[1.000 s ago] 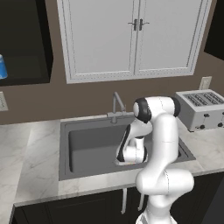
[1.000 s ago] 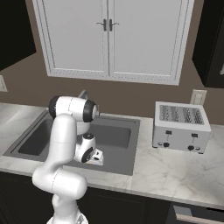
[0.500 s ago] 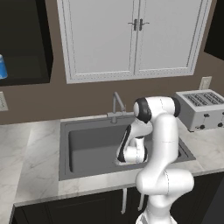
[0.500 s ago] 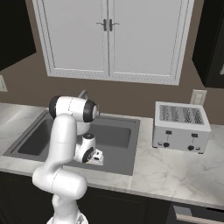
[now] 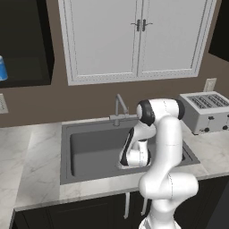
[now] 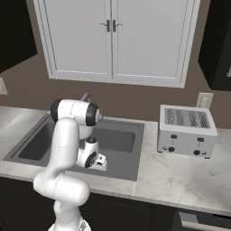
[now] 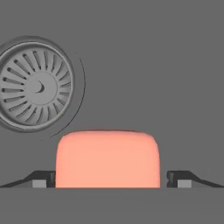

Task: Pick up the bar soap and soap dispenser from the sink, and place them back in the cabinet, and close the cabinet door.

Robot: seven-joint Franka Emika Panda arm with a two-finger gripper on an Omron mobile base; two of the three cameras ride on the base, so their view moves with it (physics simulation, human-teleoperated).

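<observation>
Hand [image 7: 107, 183] is down in the sink [image 5: 89, 152], wide open, fingertips either side of the bar soap [image 7: 107, 158] just beside the drain [image 7: 34, 85], nothing gripped yet. Looks like the soap dispenser [image 5: 2, 68] is already up in the cabinet [image 5: 27, 40], door left to close

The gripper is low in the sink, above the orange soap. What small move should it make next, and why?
Probably close the fingers on the bar soap. In the hand view the gripper is open, with one fingertip on each side of the bar and a small gap only at the right one. The bar lies flat on the sink floor beside the drain, so nothing seems to block the grip.
</observation>
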